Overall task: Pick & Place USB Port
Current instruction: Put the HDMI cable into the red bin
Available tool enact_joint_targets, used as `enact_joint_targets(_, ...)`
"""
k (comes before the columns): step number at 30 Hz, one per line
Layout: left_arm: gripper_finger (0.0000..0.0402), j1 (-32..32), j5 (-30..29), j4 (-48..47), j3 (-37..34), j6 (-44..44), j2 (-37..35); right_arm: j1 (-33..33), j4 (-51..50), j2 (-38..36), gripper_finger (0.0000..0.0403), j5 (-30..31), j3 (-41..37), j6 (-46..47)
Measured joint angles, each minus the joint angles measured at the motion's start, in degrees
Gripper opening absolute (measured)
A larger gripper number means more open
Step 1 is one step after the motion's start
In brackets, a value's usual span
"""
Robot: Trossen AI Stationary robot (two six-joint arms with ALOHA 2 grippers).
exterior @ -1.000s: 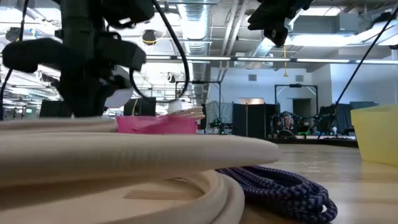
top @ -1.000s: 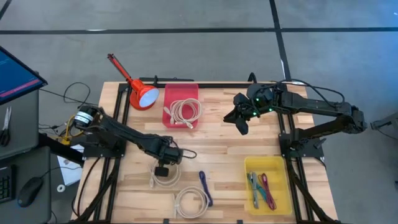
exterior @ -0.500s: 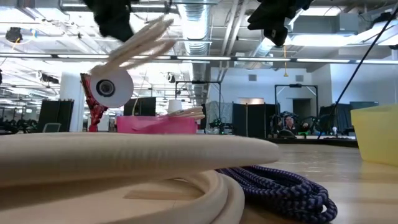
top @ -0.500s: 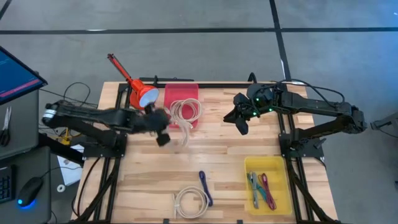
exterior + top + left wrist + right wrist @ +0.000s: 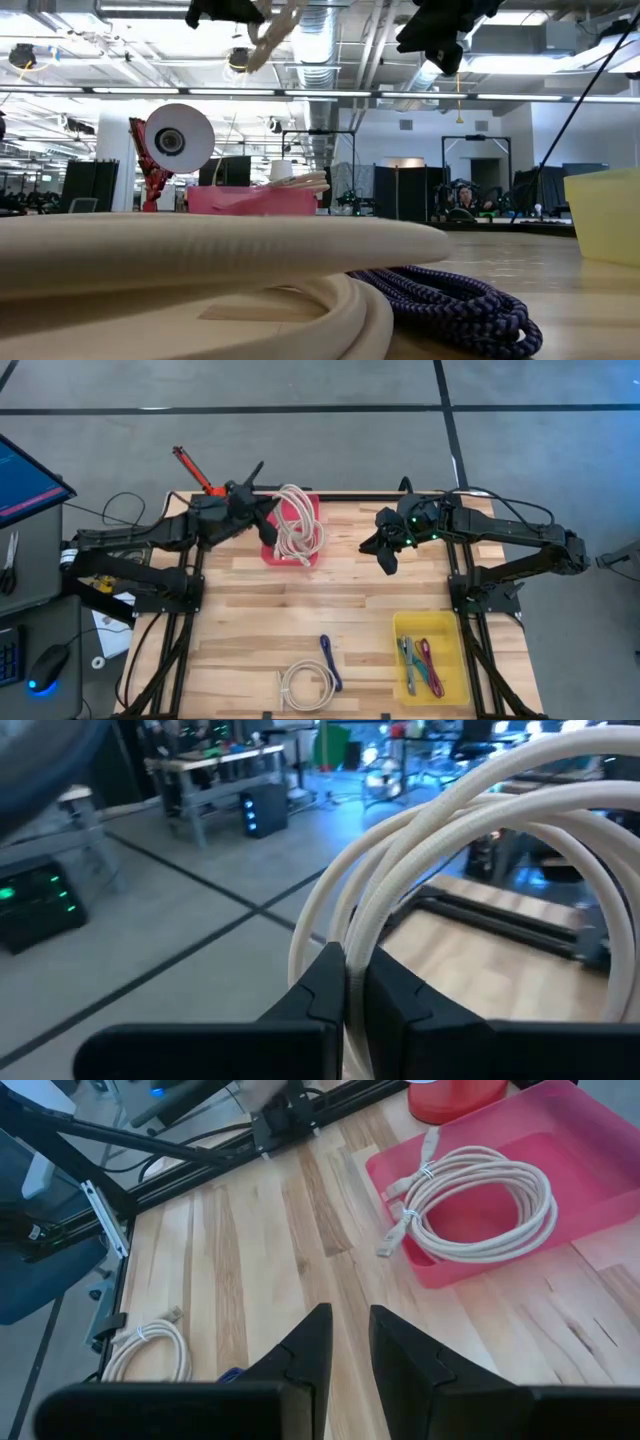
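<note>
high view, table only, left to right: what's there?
left gripper holding a white cable over the pink tray → purple cable → right gripper → yellow bin

Low view: the left pincer (image 5: 228, 10) is cut off by the top edge, only its dark underside and a bit of cream cable (image 5: 272, 30) showing. The right pincer (image 5: 440, 35) is clipped up there too. Up close, a cream cable coil (image 5: 200, 265) fills the foreground, blurred and cropped at the left. The yellow bin (image 5: 605, 215) runs off the right edge. Left wrist view: the held cable's loop (image 5: 470, 830) leaves the frame.
</note>
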Motion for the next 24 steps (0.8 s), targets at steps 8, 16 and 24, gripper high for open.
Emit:
enact_joint_targets(8, 0.0015, 9.7, 1.6, 0.2, 0.0, -1.3, 3.5, 0.0, 0.0, 0.0, 0.0063, 0.0, 0.0, 0.0)
enact_joint_targets(16, 0.0015, 15.4, 6.9, 0.2, 5.4, -2.2, 10.2, 0.0, 0.0, 0.0, 0.0063, 1.3, 0.0, 0.0)
enact_joint_targets(24, 0.0015, 20.6, 9.1, -14.5, 18.2, -1.6, 17.9, 0.0, -0.1, 0.0, 0.0063, 1.5, 0.0, -0.9)
